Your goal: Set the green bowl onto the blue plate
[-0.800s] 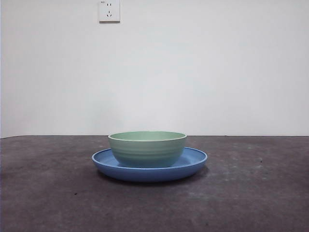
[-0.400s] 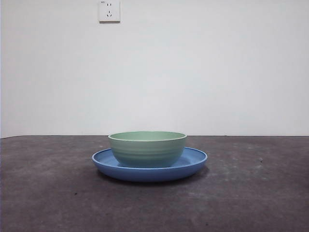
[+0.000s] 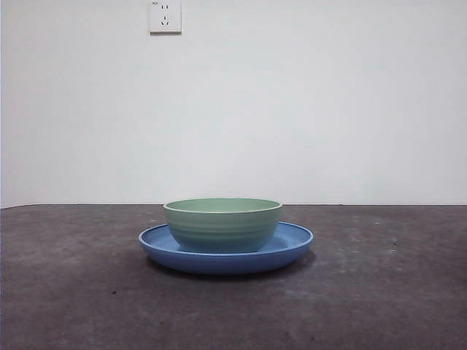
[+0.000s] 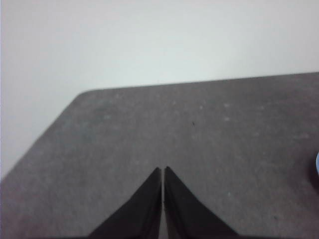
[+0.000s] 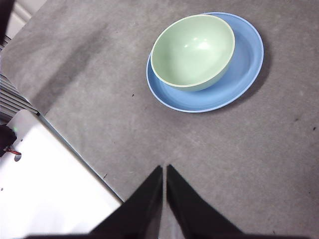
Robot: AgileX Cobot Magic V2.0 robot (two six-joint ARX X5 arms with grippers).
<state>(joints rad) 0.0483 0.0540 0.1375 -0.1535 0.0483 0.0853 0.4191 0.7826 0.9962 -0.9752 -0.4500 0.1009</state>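
The green bowl (image 3: pixel 222 223) stands upright inside the blue plate (image 3: pixel 292 244) at the middle of the table, and nothing holds it. From the right wrist view the green bowl (image 5: pixel 193 51) rests off-centre in the blue plate (image 5: pixel 246 64). My right gripper (image 5: pixel 164 168) is shut and empty, raised well back from the plate. My left gripper (image 4: pixel 163 169) is shut over bare table, with only a sliver of the blue plate (image 4: pixel 317 164) at the picture's edge. Neither arm appears in the front view.
The dark grey table (image 3: pixel 379 292) runs to a white wall with a socket (image 3: pixel 165 16). A white surface (image 5: pixel 45 189) and the table's edge lie beside the right gripper. A rounded table corner (image 4: pixel 84 94) shows in the left wrist view.
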